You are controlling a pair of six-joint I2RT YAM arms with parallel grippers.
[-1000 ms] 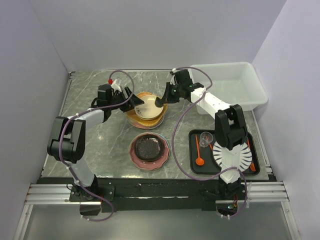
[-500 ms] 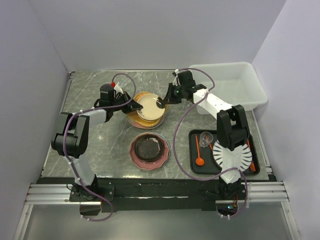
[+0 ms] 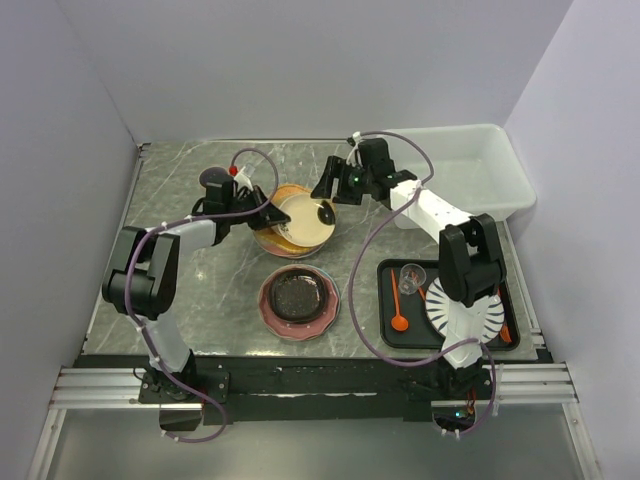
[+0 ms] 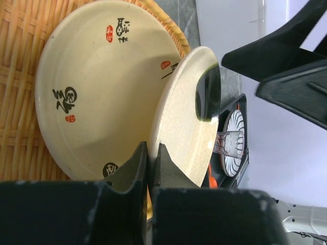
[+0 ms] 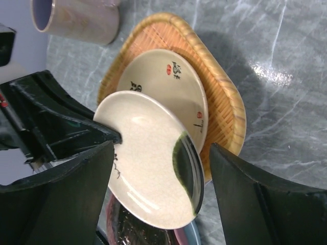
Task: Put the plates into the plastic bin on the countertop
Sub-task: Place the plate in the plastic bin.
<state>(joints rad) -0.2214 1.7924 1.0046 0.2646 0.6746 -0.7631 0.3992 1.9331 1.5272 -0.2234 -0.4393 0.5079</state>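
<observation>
Standing tilted over stack of plates point(image 3: 285, 243) at table centre, small cream plate point(image 4: 186, 117) is pinched at rim by left gripper point(image 4: 152, 150). Right gripper point(image 5: 162, 153) spread wide, either side of free edge. Judgement: right should clamp firmly before left lets go. Plastic bin point(image 3: 470, 170) at 2 o'clock, well apart. Countertop point(image 3: 225, 290) grey marble; walls point(image 3: 300, 70) plain lilac.

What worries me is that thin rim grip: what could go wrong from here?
1. The left gripper pinches only the rim of the tilted small cream plate. The plate could slip and drop onto the lettered plate beneath it.
2. The right gripper is open around the plate's far edge. If it closes off-centre, it might knock the plate loose.
</observation>
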